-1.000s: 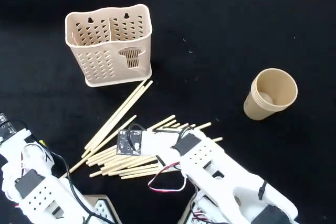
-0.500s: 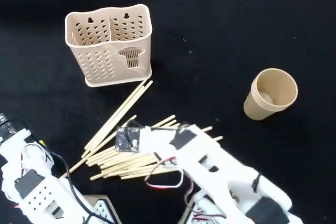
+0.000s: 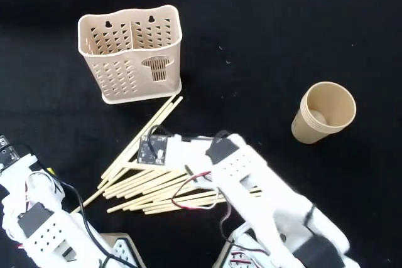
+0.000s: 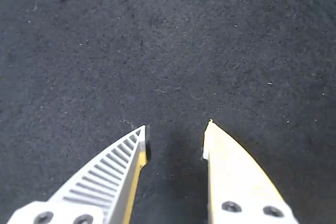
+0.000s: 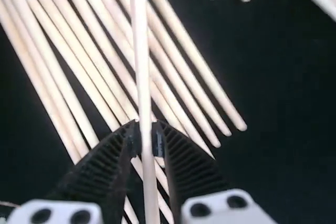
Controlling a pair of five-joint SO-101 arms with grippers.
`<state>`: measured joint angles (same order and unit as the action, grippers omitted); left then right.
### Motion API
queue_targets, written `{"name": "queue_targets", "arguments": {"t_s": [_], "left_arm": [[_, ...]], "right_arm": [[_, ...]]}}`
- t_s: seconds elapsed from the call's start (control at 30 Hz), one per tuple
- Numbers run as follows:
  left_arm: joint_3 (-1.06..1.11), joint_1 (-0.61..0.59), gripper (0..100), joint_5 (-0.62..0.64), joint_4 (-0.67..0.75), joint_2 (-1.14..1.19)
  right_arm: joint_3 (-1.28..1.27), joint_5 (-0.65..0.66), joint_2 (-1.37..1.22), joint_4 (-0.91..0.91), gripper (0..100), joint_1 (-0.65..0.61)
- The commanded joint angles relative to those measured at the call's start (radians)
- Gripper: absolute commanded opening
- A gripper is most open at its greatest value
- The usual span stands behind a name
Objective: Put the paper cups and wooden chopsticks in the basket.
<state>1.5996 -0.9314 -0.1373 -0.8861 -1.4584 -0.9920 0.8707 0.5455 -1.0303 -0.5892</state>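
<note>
pinching a single wooden chopstick [image 5: 139, 51] in the right jaws, closed on it from both sides, over the loose pile of chopsticks [image 3: 147, 189] in the lower centre of the high view. crossing the other sticks at an angle; cannot tell whether lifted clear or touching them. reaching in with the right arm [image 3: 251, 186] from the lower right, low over that pile. showing the left jaws parted, with nothing between them, above bare black desk [image 3: 270, 36], and the left arm [image 3: 34, 218] tucked into the lower left corner.

finding the basket [image 3: 130, 54] upright in the upper left, well apart from both jaws. showing no cup and no stick through its open top or its holes, as far as can be made out. finding the paper cups [image 3: 323, 112] nested into one stack at the middle right, well apart from basket and pile alike. stretching up from the pile, a pair of long sticks [image 3: 147, 131], nearly to the basket's foot.

reads as the very start of the job: nothing delivered, one stick in the grip at most. remains to carry this stick up and left to the basket, drop it in, go after the many others, then fetch the cups. likely slow if taken stick by stick; worth watching for neighbours dragged along, or the thin stick twisting in the grip.
</note>
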Motion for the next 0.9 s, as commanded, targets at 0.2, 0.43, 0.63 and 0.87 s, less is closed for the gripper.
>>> {"name": "queue_targets", "arguments": {"t_s": [0.2, 0.43, 0.63, 0.87], "left_arm": [[-0.002, 0.012, 19, 0.003, -0.005, 0.002], [-0.002, 0.012, 19, 0.003, -0.005, 0.002], [0.005, 0.036, 19, -0.003, -0.005, 0.002], [-0.073, 0.104, 19, -0.110, -0.044, 0.012]], "right_arm": [[0.148, -0.041, 0.223, -0.147, 1.2, 0.035], [-0.061, -0.044, 0.226, -0.006, 1.2, 0.038], [-0.240, -0.052, 0.226, 0.137, 13.2, 0.038], [-0.090, -0.091, 0.234, 0.008, 17.3, 0.057]]}}
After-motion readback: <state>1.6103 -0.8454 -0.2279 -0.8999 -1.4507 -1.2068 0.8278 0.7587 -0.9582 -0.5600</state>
